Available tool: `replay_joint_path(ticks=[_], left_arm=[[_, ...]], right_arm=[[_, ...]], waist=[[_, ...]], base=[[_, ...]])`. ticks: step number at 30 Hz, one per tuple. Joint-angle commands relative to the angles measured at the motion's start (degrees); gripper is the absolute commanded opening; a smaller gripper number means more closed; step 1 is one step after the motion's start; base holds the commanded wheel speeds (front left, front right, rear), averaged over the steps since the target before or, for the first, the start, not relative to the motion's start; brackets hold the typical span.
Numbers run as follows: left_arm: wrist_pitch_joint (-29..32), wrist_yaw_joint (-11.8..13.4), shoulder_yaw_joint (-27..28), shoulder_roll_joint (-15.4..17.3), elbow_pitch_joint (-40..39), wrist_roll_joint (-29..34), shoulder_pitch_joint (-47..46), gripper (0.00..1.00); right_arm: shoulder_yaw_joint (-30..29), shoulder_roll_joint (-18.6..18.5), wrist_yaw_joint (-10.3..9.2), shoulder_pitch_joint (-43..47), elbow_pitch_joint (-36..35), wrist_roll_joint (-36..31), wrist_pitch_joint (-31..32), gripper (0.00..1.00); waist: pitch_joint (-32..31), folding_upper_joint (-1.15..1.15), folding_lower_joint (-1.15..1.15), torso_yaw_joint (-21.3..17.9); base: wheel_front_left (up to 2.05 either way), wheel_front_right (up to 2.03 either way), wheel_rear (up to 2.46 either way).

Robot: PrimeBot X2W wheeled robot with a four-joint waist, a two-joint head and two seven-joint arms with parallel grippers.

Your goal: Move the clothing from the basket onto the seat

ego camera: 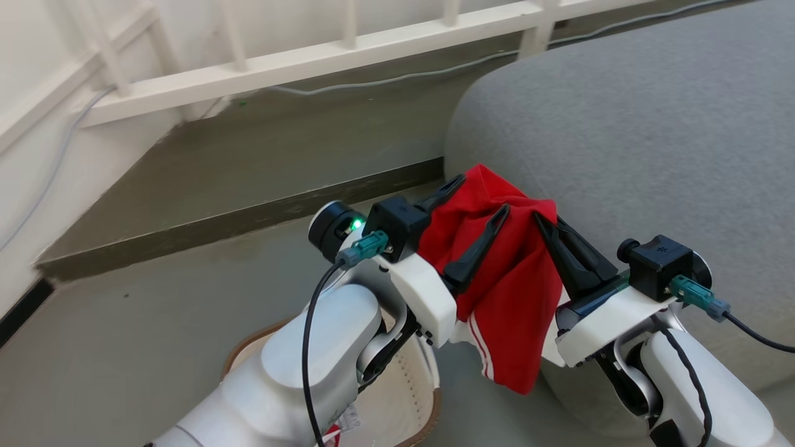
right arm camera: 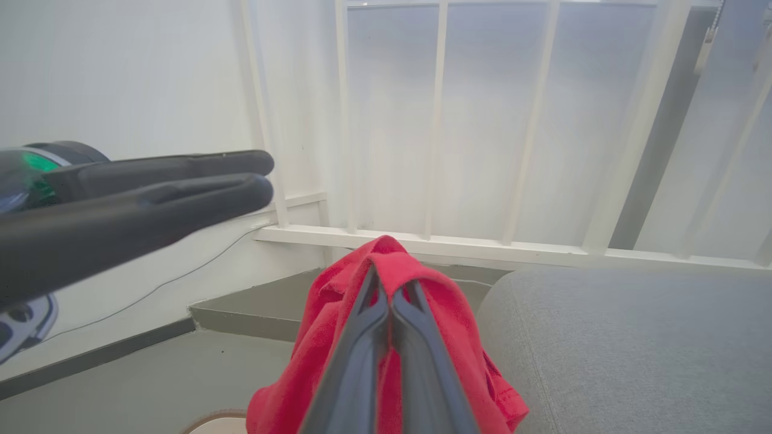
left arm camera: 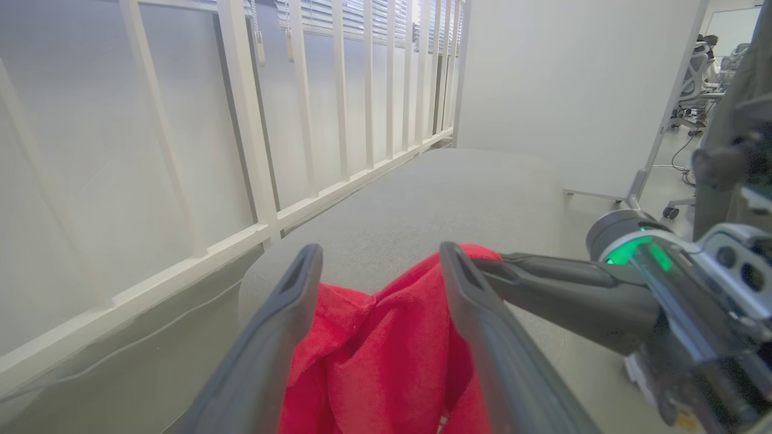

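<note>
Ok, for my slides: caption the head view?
Right end effector shut on red garment, left end effector open around it, beside grey sofa.

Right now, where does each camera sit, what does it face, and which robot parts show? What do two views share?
Head view: on the head, looking down at basket, seat and floor; both forearms, open left gripper, right gripper shut on the clothing.
Left wrist view: on the left wrist, facing along the seat by a white railing; own fingers, right gripper.
Right wrist view: on the right wrist, facing the railing; own fingers, left gripper.
Shared: both wrist views show clothing, seat, railing.
</note>
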Motion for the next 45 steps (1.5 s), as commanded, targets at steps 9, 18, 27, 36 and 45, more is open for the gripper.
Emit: replay_joint_path(ticks=[9, 18, 27, 36, 45], left_arm=[[-0.52, -1.06, 5.79, 0.54, -1.67, 3.28, 2.94, 1.00], [-0.52, -2.35, 6.23, 0.54, -2.55, 4.68, 4.33, 1.00], [-0.52, -2.12, 6.23, 0.54, -2.15, 6.15, 4.29, 1.00], [-0.52, -1.67, 5.68, 0.54, -1.75, 8.25, 2.71, 1.00], [-0.52, -1.17, 2.30, 0.54, -1.60, 8.32, -0.53, 1.00]], right_arm=[[-0.11, -0.94, 0.39, 0.60, -3.20, 0.93, -0.35, 0.00], [-3.71, -2.20, 0.39, 2.79, -5.79, 0.94, -0.35, 0.00], [-9.14, -3.49, 0.39, 2.75, -9.27, 1.05, -0.35, 0.00], [-17.26, -6.97, 0.39, -5.19, -7.12, 0.06, -0.35, 0.00], [-23.88, -11.42, 0.39, -14.36, -2.34, -0.82, -0.35, 0.00]], waist=[[0.05, 0.00, 0.00, -8.71], [0.73, 0.00, 0.00, -11.90], [3.91, 0.00, 0.00, -12.20], [9.52, 0.00, 0.00, -10.83], [16.27, 0.00, 0.00, -7.67]], base=[[0.00, 0.00, 0.00], [0.00, 0.00, 0.00], [0.00, 0.00, 0.00], [0.00, 0.00, 0.00], [0.00, 0.00, 0.00]])
